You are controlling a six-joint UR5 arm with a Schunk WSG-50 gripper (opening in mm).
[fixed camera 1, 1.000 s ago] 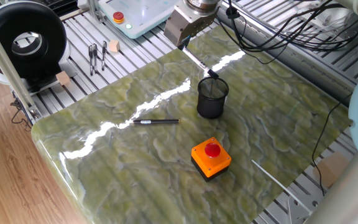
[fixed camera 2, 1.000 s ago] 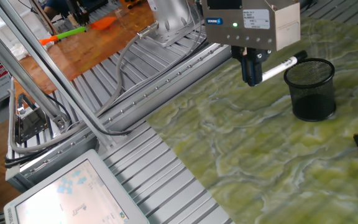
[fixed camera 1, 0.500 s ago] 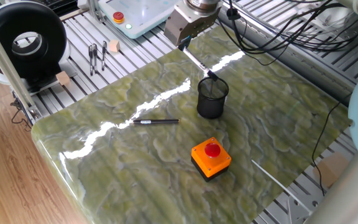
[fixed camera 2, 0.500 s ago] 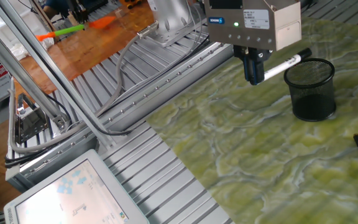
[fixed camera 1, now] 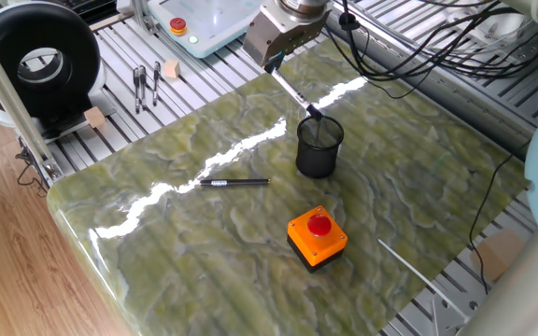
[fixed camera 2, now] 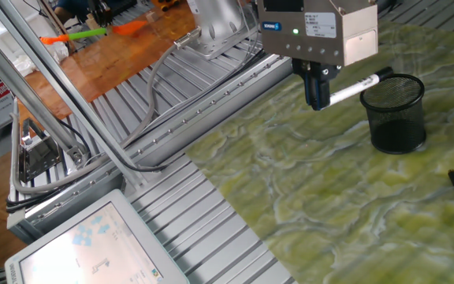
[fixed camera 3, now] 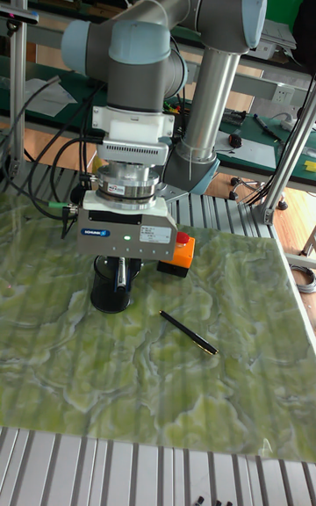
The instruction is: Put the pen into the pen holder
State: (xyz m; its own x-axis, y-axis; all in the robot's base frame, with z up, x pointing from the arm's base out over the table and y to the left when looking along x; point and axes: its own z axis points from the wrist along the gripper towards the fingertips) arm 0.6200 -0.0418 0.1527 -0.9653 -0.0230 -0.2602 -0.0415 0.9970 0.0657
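Note:
The pen point(fixed camera 1: 294, 93) point(fixed camera 2: 351, 87) is slim and pale with a dark end. It hangs slanted in the air, and my gripper point(fixed camera 1: 273, 67) point(fixed camera 2: 318, 99) is shut on its upper part. Its dark tip points down at the rim of the pen holder point(fixed camera 1: 318, 147) point(fixed camera 2: 398, 112), a black mesh cup standing upright on the green marbled table point(fixed camera 1: 232, 233). The gripper sits above and to one side of the cup. In the tall fixed view the pen and most of the pen holder point(fixed camera 3: 112, 295) show below the gripper body.
A black pen with gold trim lies flat on the table near the cup. An orange button box point(fixed camera 1: 317, 236) point(fixed camera 3: 180, 253) stands closer to the table's edge. Slotted aluminium rails point(fixed camera 2: 211, 237) surround the table; cables point(fixed camera 1: 409, 47) trail at the back.
The gripper and the pen have shifted very slightly back after a small nudge toward the cup. The pen's tip stays at the cup's rim. Nothing else moved.

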